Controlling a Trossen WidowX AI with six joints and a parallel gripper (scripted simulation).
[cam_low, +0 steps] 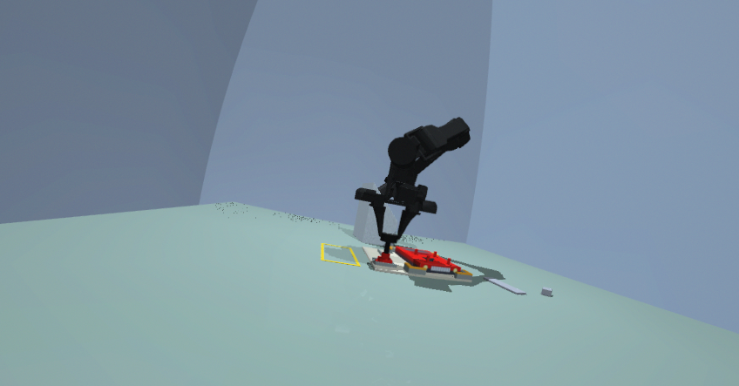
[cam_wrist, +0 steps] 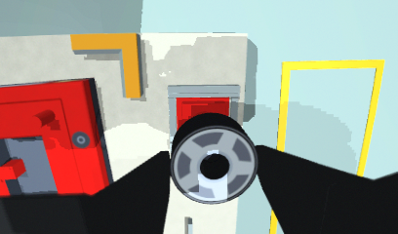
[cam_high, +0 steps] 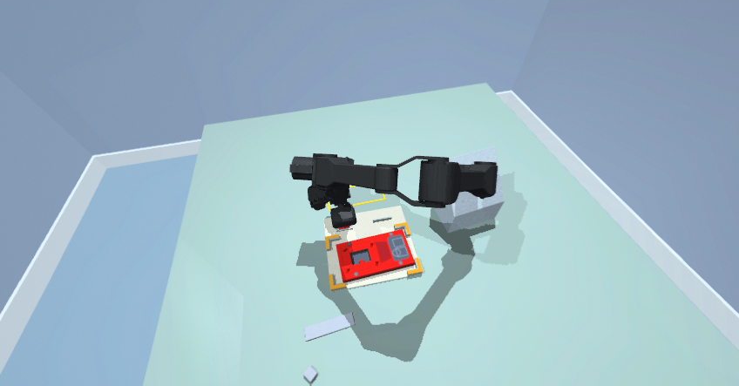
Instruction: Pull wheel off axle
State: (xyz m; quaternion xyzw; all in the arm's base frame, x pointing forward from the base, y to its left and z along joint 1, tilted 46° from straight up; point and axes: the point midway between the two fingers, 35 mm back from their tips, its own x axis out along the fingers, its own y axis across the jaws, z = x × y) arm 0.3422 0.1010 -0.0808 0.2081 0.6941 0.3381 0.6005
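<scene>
On the pale green table (cam_high: 518, 299) lies a white base plate (cam_wrist: 133, 141) carrying a red block (cam_wrist: 45, 127), with the yellow-outlined marked area (cam_wrist: 377, 97) just beside it. My gripper (cam_wrist: 212, 157) is clamped on the wheel (cam_wrist: 214, 162), above its small red mount (cam_wrist: 202, 106).

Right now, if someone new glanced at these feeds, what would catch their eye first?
The grey-spoked wheel with its black tyre, clamped in the black parallel-jaw gripper, fills the middle of the wrist view above its small red mount. To its left sits the bright red panel on the white board with orange corners. The yellow-outlined rectangle lies on the table to the right.
</scene>
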